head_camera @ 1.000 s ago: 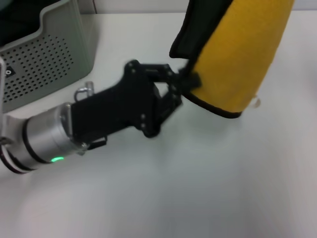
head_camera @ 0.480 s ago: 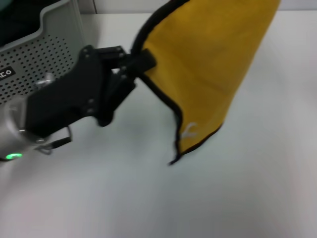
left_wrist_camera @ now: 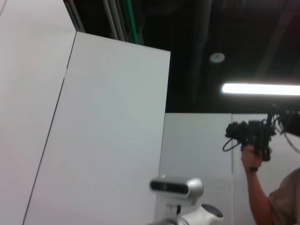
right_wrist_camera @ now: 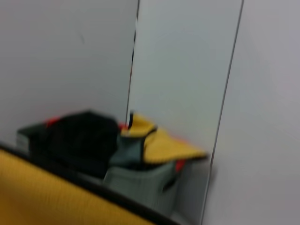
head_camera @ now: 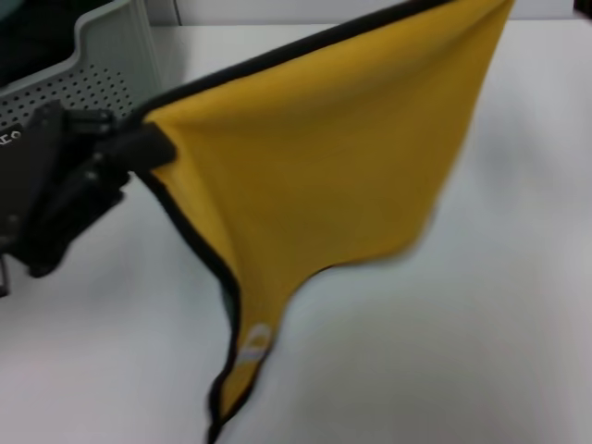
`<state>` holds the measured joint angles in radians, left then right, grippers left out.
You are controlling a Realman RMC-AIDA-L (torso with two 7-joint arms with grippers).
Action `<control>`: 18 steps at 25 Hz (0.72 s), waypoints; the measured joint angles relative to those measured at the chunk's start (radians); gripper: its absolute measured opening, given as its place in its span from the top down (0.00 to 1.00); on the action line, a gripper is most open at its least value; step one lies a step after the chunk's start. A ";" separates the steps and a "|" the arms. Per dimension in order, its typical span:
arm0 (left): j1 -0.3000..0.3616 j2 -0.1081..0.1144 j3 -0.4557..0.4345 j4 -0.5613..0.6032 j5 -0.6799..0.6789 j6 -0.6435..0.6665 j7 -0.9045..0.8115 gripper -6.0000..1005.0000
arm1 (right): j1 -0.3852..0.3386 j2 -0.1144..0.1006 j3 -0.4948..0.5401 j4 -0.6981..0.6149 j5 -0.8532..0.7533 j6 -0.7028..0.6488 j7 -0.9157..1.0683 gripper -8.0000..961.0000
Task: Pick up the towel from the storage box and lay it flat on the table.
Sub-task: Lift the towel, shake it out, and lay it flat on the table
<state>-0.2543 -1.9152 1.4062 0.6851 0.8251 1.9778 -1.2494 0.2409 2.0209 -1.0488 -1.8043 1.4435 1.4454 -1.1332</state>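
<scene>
The mustard-yellow towel with black trim hangs spread wide above the white table. My left gripper is shut on its left corner, beside the storage box, a light grey perforated bin at the back left. The towel's upper right corner runs out of the top of the head view, and the right gripper is not seen. A lower corner droops to the front edge of the view. In the right wrist view the towel's trimmed edge crosses the foreground, with the storage box behind it.
In the right wrist view the box holds other cloths, one black and one yellow. The left wrist view shows only wall panels, the ceiling, the robot's right arm and a person holding a camera.
My left gripper has moved left toward the box, pulling the towel's corner with it. The towel has spread wider, and its lower corner hangs lower.
</scene>
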 joint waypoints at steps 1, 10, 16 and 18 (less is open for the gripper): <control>0.006 0.000 -0.020 0.025 0.014 0.006 -0.044 0.98 | -0.007 0.000 -0.019 -0.017 -0.024 0.013 0.029 0.99; 0.099 -0.051 -0.086 0.215 0.127 0.052 -0.266 0.98 | -0.129 -0.003 -0.151 -0.182 0.028 0.116 0.189 0.99; 0.143 -0.088 -0.048 0.275 0.172 0.053 -0.282 0.98 | -0.167 -0.007 -0.158 -0.191 0.118 0.165 0.182 0.99; 0.147 -0.087 -0.008 0.312 0.183 0.054 -0.314 0.98 | -0.165 -0.007 -0.158 -0.191 0.168 0.211 0.180 0.98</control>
<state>-0.1074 -2.0019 1.3980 0.9975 1.0083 2.0323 -1.5630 0.0760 2.0136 -1.2067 -1.9952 1.6119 1.6561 -0.9529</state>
